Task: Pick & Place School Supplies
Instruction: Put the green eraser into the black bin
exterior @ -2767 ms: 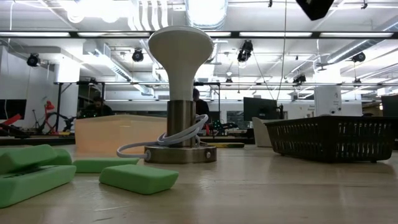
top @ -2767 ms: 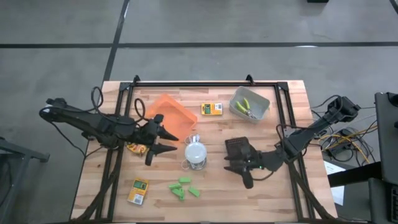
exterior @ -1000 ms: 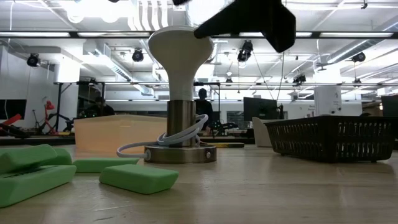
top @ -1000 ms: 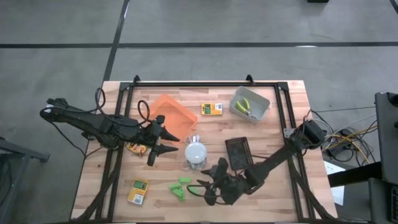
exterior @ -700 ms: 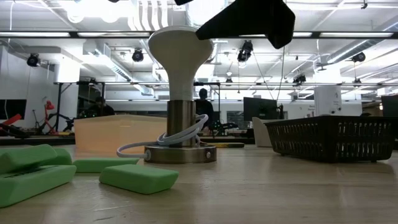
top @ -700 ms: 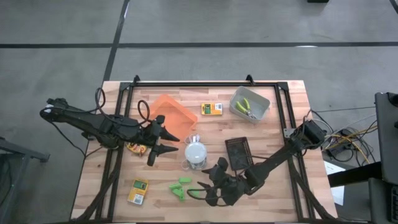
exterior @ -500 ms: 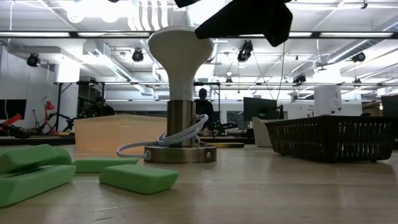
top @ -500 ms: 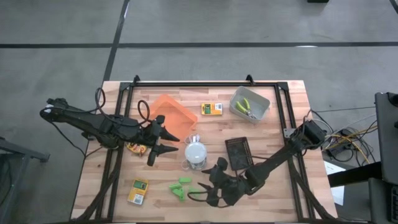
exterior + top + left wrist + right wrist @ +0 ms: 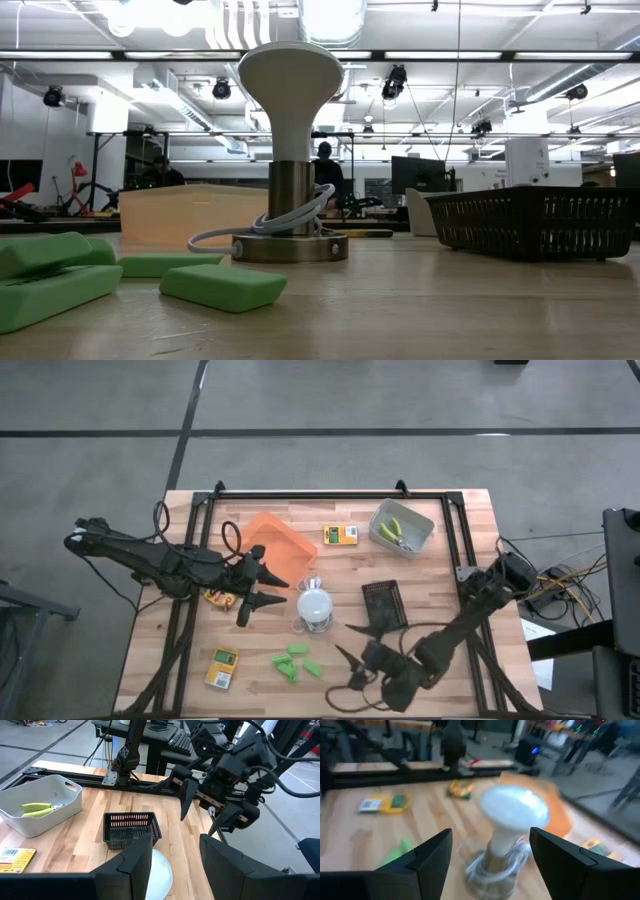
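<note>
Several bright green chunks [image 9: 298, 663] lie flat near the table's front, also in the low view [image 9: 220, 285]. One yellow-and-green box [image 9: 222, 667] lies at the front left, another box [image 9: 341, 535] at the back. Yellow-green-handled tools [image 9: 397, 532] lie in the grey tray [image 9: 418, 538]. My right gripper [image 9: 338, 676] hovers open just right of the chunks, nothing between its fingers. My left gripper [image 9: 262, 600] hangs open above the table, left of the white domed object [image 9: 315, 605].
An orange tray [image 9: 275, 545] sits behind my left gripper. A black basket [image 9: 384, 605] stands right of the domed object. A yellow packet [image 9: 218, 597] lies under the left arm. Bare wood shows at the front right [image 9: 470, 690].
My right gripper has drawn back from the green chunks toward the table's near right and rolled about its own axis. It has left the low view. The chunks lie as before.
</note>
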`<state>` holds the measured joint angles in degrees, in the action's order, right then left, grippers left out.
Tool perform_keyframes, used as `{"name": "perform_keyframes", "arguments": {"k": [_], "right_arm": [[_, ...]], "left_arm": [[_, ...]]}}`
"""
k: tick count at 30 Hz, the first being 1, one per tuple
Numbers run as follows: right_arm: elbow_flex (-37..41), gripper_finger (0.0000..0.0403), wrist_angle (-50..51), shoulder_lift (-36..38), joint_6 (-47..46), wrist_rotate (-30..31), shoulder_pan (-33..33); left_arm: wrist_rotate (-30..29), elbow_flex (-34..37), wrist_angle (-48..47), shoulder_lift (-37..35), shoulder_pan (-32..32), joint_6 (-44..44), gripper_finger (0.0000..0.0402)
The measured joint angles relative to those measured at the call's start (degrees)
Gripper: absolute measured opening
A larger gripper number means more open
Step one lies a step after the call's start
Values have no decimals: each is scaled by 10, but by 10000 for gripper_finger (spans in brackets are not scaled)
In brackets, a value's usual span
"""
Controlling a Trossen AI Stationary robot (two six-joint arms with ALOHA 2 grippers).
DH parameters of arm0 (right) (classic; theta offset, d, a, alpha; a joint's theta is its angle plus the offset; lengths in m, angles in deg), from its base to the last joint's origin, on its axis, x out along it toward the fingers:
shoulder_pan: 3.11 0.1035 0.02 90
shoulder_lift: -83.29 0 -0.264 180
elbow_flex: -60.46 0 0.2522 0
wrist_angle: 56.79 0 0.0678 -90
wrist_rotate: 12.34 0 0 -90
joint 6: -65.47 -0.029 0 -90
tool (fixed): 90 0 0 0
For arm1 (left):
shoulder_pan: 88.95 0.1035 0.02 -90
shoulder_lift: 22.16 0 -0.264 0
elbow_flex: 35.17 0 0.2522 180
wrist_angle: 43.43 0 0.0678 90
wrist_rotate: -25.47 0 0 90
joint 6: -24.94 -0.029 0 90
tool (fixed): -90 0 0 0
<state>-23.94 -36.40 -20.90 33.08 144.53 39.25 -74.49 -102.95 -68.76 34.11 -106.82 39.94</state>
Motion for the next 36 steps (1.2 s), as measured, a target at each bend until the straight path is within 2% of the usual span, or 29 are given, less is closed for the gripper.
{"name": "perform_keyframes", "arguments": {"k": [6,9,13,17,20,25,36], "right_arm": [[63,259,2,11,-92,-9,25],[106,256,-59,12,-107,-9,37],[180,258,-229,11,-37,-14,45],[254,263,-403,9,70,-73,39],[286,267,-468,-2,97,-122,22],[281,264,-494,-35,101,-145,-3],[157,264,-495,-182,99,-142,-13]], "left_arm": [[0,0,0,0,0,0,170],[0,0,-1,0,0,0,170],[0,0,-1,0,0,0,170],[0,0,-1,0,0,0,170],[0,0,-1,0,0,0,170],[0,0,-1,0,0,0,170],[0,0,-1,0,0,0,170]]}}
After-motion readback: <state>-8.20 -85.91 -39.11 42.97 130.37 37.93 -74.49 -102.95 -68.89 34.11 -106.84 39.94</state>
